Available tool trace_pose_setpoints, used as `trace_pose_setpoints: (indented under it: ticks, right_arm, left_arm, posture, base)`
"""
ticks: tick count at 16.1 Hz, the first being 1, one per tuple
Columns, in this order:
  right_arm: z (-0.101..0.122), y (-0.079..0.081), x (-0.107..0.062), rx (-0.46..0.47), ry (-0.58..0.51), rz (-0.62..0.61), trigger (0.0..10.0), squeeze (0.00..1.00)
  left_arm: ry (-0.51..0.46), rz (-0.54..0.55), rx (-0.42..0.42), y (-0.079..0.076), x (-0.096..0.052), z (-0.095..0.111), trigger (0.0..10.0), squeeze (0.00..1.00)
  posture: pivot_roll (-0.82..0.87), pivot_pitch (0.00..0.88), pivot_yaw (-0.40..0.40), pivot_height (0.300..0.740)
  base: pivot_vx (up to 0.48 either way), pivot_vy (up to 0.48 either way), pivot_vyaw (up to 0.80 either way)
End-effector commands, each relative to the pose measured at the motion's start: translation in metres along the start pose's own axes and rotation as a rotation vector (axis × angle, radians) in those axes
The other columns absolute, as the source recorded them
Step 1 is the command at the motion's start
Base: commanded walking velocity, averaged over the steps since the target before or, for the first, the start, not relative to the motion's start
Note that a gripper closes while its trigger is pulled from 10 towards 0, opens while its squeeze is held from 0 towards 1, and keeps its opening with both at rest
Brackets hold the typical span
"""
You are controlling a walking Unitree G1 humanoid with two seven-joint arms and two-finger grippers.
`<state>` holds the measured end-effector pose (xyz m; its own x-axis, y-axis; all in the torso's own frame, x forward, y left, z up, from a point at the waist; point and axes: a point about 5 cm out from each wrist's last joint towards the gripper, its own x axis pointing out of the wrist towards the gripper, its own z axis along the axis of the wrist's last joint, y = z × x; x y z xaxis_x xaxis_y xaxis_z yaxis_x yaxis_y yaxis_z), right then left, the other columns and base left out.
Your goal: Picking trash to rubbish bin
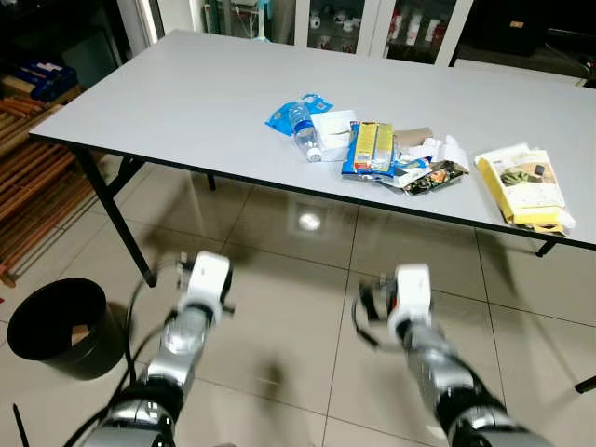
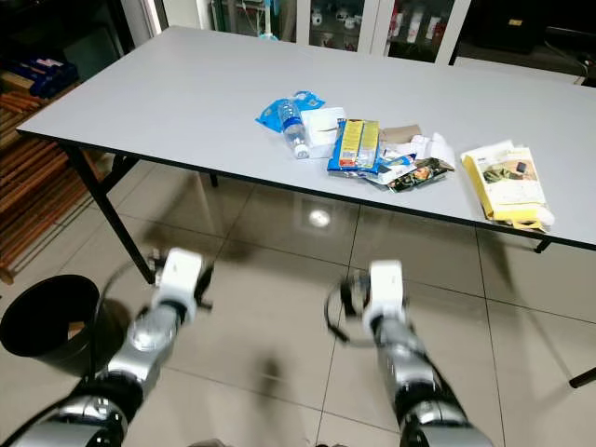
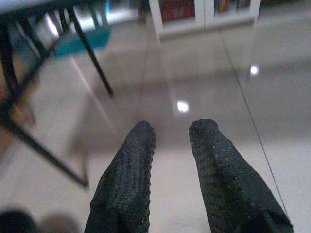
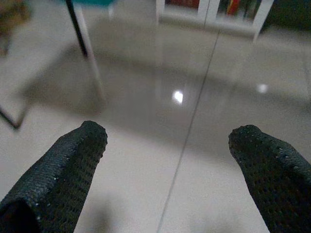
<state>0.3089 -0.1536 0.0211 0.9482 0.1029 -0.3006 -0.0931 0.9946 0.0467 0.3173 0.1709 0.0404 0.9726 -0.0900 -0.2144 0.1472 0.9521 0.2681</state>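
- Evidently the approach step is in hand: nothing is held, and the trash lies untouched on the grey table (image 1: 186, 102), in a loose heap near its front edge.
- Heap contents noted: a clear plastic bottle (image 1: 304, 131) on a blue wrapper (image 1: 282, 116), a yellow-and-blue snack packet (image 1: 372, 147), a dark green packet (image 1: 434, 176), and white paper scraps (image 1: 438, 149). A yellow packet (image 1: 523, 187) is set apart, further toward the robot's right.
- The black rubbish bin (image 1: 58, 328) is stood on the tiled floor at the robot's left, beside the table leg, well apart from the heap; a small scrap is seen inside.
- Left gripper (image 3: 172, 141): held low and forward over the floor, below table height; fingers only slightly apart, nothing between them.
- Right gripper (image 4: 167, 141): same low forward pose; fingers spread wide, nothing between them.
- Next move, as judged: the table must be closed on and an arm raised above its edge, so that the nearest piece can be reached before any carry to the bin.
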Motion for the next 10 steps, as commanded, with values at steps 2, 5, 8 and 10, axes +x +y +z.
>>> trace_pose_setpoints:
  ticks: [2, 5, 8, 10]
  right_arm:
    - [0.048, -0.002, 0.010, -0.007, -0.203, -0.015, 10.0, 0.00]
    - [0.104, 0.002, 0.012, -0.020, -0.424, -0.023, 10.0, 0.00]
    - [0.137, 0.005, 0.005, -0.002, -0.555, -0.046, 10.0, 0.00]
    - [0.143, 0.010, 0.003, -0.023, -0.586, -0.042, 10.0, 0.90]
  left_arm:
    - [-0.193, 0.039, 0.051, 0.010, 0.010, 0.044, 10.0, 0.00]
    - [-0.379, 0.083, 0.058, 0.018, 0.016, 0.092, 10.0, 0.00]
    - [-0.393, 0.069, 0.101, 0.015, 0.019, 0.106, 10.0, 1.00]
    - [-0.415, 0.057, 0.090, 0.010, 0.017, 0.117, 10.0, 1.00]
  posture:
    - [0.02, 0.048, -0.052, 0.740]
    - [0.01, 0.043, -0.052, 0.740]
    - [0.01, 0.043, -0.052, 0.740]
    - [0.01, 0.042, -0.052, 0.740]
  base:
    - [0.000, 0.000, 0.00]
    - [0.000, 0.000, 0.00]
    - [0.000, 0.000, 0.00]
    - [0.000, 0.000, 0.00]
